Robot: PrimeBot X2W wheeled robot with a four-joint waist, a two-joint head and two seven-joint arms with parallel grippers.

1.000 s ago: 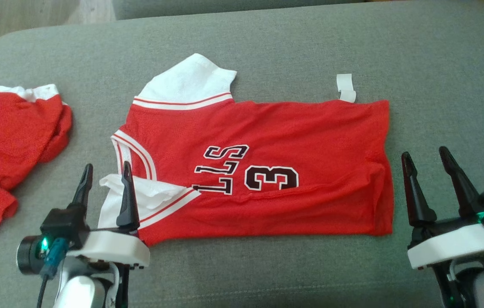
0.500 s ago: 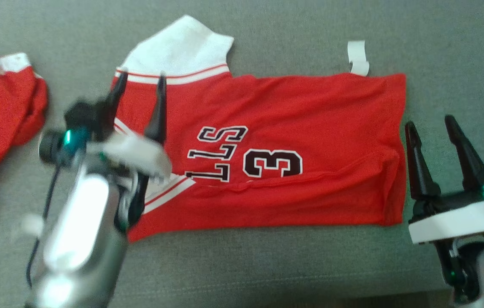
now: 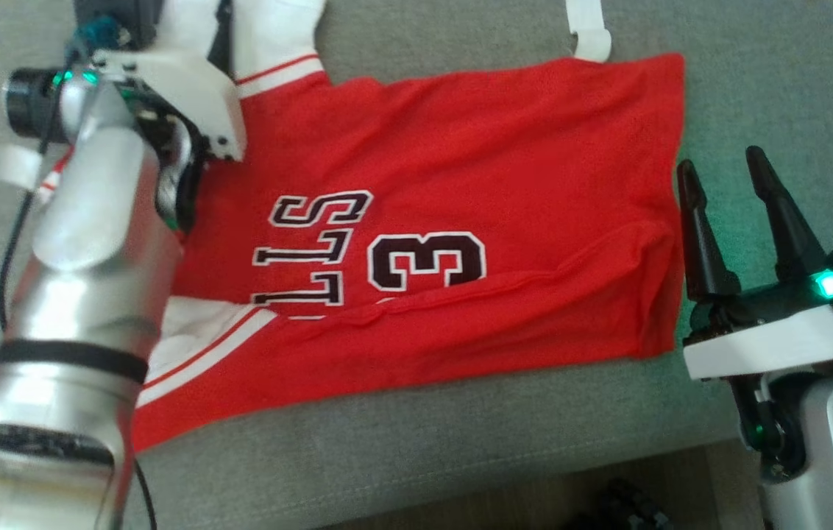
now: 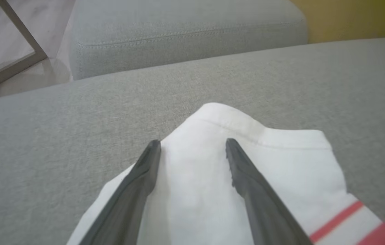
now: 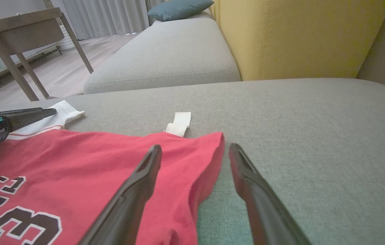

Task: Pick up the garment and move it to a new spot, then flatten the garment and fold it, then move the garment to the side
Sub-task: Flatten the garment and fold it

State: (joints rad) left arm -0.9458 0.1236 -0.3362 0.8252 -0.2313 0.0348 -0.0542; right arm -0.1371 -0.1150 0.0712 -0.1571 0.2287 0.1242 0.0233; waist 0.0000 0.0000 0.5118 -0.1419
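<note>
Broadly, sofa (image 3: pixel 461 442): a grey seat carries everything. The jersey (image 3: pixel 497 147) lies spread across its middle, so the pick-up and the move to a new spot look done.
Jersey: red, number side up, flat and mostly smooth. Flattening looks finished. I judge the folding started but incomplete, and the move to the side not yet made.
Near long edge: a raised crease runs along it, seemingly one lengthwise fold laid over.
Far sleeve (image 4: pixel 281 153): white, sticking out past the body and not yet folded in. It is probably the next step.
Left claw (image 4: pixel 192 146): jaws spread wide over that sleeve, gripping nothing. I cannot tell whether they touch the cloth.
Right claw (image 3: pixel 718 158): jaws wide apart, empty, just beside the hem.
Tag (image 3: pixel 584 18): white, poking out at the far hem.
</note>
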